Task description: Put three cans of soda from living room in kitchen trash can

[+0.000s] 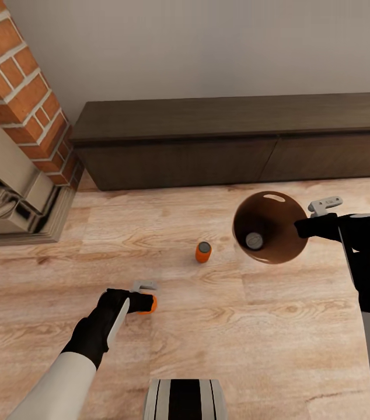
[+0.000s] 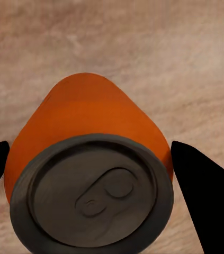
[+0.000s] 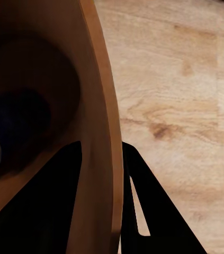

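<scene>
One can (image 1: 254,240) is already lying inside the bin (image 1: 278,248), which the right gripper (image 1: 316,217) is pinching by its rim. The left gripper (image 1: 145,298) is straddling an orange can (image 2: 88,153) on the floor (image 1: 220,326), fingers either side, contact unclear. A second orange can (image 1: 203,252) is standing untouched nearby. The kitchen trip is looking a long way off. The binned can's colour is lost in shadow.

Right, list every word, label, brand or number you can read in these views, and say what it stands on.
None can be read.
Orange soda can between the left gripper's fingers: plain side, dark grey top with only a pull tab.
Second orange can standing on the wood floor: no print visible.
Round bin with brown-copper inside, held by the right gripper: unmarked.
Long dark low cabinet: unmarked.
</scene>
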Tool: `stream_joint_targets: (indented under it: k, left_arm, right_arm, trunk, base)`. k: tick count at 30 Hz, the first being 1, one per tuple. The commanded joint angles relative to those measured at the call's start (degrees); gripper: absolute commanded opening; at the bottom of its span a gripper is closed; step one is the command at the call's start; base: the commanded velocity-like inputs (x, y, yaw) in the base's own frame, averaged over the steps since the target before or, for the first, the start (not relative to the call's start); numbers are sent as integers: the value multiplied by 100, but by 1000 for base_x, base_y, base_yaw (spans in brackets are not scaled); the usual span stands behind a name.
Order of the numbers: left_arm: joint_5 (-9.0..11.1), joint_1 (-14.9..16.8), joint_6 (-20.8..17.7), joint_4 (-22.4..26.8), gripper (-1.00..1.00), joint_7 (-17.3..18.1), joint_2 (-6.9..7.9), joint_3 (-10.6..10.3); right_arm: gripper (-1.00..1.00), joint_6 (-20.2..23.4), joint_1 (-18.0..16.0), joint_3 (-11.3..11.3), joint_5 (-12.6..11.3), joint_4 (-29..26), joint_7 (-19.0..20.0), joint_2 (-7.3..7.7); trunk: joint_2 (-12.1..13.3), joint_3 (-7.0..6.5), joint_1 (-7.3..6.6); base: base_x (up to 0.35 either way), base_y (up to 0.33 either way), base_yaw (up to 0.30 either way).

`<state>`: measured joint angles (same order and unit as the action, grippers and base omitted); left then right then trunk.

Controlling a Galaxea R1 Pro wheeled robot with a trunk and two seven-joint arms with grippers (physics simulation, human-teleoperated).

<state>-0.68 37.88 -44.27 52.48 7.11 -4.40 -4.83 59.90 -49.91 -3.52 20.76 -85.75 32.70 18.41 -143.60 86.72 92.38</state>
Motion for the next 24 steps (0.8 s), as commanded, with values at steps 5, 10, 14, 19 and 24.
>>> stream_joint_targets:
  k: [5, 10, 14, 19, 24]
  left_arm:
    - [13, 0, -19, 58, -100, 26, 9, 3]
    - [30, 13, -301, 432, -100, 35, 10, 1]
    - [36, 17, -995, 1263, -100, 50, 20, 7]
    - [37, 27, -1573, 2090, -100, 317, 23, 8]
    - [26, 66, -1573, 2491, -100, 996, 56, 19]
  right_arm:
    - [-100, 10, -1, 1, -48, 2, 11, -1]
    - [-100, 10, -1, -9, -59, 5, 15, 6]
    - [-100, 10, 1, -19, -65, 6, 233, 27]
    - [-100, 10, 5, -26, -39, 14, 501, 47]
    - [-100, 10, 30, -32, 302, 14, 692, 32]
  trunk:
    - [7, -112, -13]
    - [13, -222, -26]
    - [19, -311, -36]
    - [26, -422, -49]
    - [32, -533, -62]
  base:
    - [0, 0, 0]
    - [0, 0, 0]
    - [0, 0, 0]
    - [0, 0, 0]
    - [0, 0, 0]
